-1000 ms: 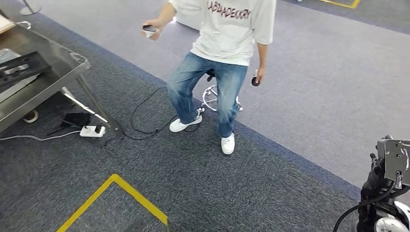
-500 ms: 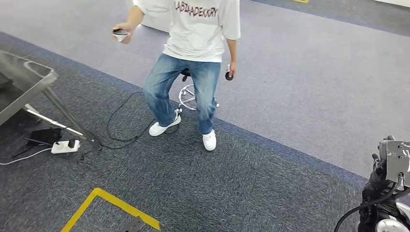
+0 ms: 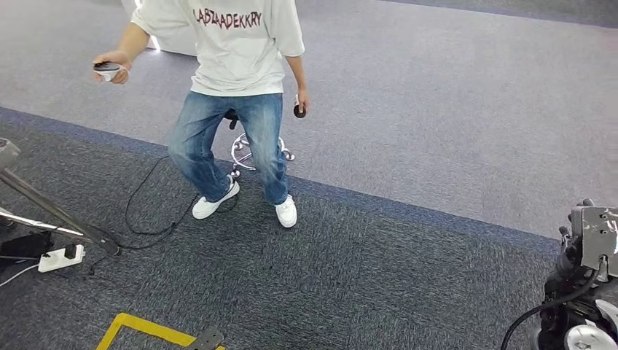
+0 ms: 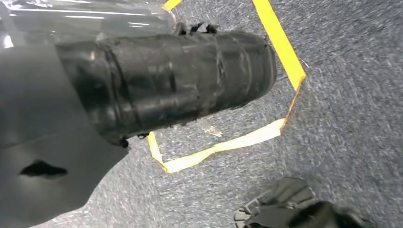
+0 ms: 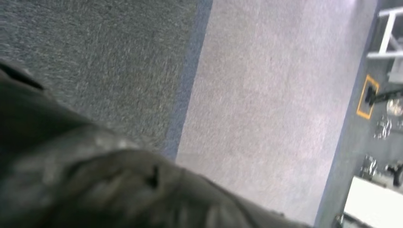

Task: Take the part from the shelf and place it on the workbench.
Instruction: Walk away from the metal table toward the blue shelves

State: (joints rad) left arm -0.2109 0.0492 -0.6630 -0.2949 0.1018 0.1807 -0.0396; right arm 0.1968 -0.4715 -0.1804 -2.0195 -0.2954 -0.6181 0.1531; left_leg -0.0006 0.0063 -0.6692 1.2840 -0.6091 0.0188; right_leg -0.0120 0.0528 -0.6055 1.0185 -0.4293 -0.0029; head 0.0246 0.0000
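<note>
My right hand (image 3: pixel 573 261) hangs low at my right side, dark fingers under the boxy wrist camera; how its fingers lie is hidden. In the right wrist view the right hand (image 5: pixel 90 190) is a dark blur over the carpet. In the left wrist view my left hand (image 4: pixel 166 85) is a grey cover with a black ribbed, tape-wrapped bulk reaching out over the floor. I cannot tell whether that bulk is fingers or something held. A corner of the metal workbench (image 3: pixel 6 152) and its slanted leg (image 3: pixel 51 215) sit at the far left.
A person (image 3: pixel 233 87) in a white shirt and jeans stands ahead holding two controllers, with a stool (image 3: pixel 251 149) behind their legs. A white power strip (image 3: pixel 60 257) and black cable (image 3: pixel 142 204) lie by the bench leg. Yellow floor tape (image 3: pixel 146 328) runs along the carpet.
The camera has swung to the right: the workbench has slid almost out of the picture's left edge, and the person sits further left. My right hand keeps its place.
</note>
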